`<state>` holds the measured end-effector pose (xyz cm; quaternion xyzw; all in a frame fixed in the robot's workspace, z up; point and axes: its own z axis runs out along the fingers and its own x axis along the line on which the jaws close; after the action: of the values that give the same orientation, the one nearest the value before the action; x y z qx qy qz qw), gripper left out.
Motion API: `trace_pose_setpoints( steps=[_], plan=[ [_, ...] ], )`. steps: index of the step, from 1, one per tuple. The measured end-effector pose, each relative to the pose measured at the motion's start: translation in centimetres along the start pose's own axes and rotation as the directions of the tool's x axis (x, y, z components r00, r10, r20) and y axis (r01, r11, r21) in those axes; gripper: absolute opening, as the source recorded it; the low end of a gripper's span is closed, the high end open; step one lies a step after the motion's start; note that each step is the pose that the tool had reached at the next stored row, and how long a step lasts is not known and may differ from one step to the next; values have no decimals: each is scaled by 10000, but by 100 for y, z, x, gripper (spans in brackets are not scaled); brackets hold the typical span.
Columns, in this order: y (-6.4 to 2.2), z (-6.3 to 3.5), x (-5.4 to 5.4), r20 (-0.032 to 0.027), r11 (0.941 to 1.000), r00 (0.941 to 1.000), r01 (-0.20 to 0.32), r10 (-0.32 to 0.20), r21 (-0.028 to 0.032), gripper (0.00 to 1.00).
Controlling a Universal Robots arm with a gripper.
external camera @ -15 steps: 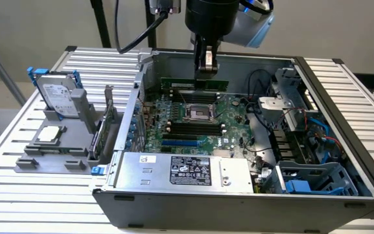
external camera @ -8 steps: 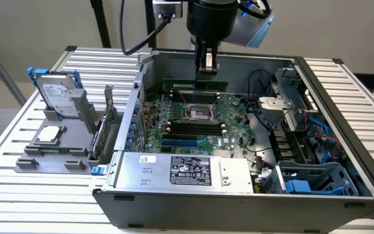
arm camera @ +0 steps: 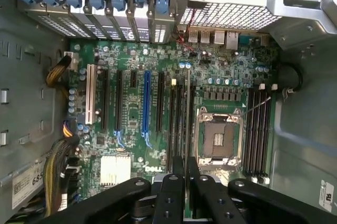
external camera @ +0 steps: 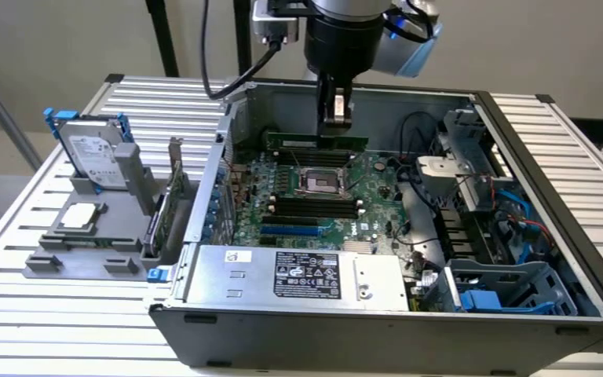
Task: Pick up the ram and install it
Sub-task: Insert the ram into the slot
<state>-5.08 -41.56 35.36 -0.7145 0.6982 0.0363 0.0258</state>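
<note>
Open computer case [external camera: 385, 334], centre of the exterior view, on a slatted table [external camera: 60, 322]: green motherboard [external camera: 251, 224] with CPU socket [external camera: 320, 181]; power supply [external camera: 291, 275] along the near wall. Exterior view's left: grey holder [external camera: 82, 261] carrying an upright hard drive [external camera: 94, 159], a processor chip [external camera: 79, 217] and an expansion card [external camera: 173, 192].

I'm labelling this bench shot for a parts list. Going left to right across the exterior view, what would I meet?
From the left: hard drive → expansion card standing on edge → ram, held in the hand over the motherboard → plastic drive cage.
</note>
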Motion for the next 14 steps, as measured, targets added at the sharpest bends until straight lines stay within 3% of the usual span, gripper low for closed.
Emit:
trace_pose_setpoints(
  steps=[5, 8, 14],
  plan=[
    [-5, 90, 8, -8, 10000, 10000, 0, 0, 0, 14],
    [-7, 137, 12, -45, 10000, 10000, 0, 0, -2, 14],
    [-51, 206, 19, -216, 10000, 9998, -3, 3, -5, 14]
  ],
)
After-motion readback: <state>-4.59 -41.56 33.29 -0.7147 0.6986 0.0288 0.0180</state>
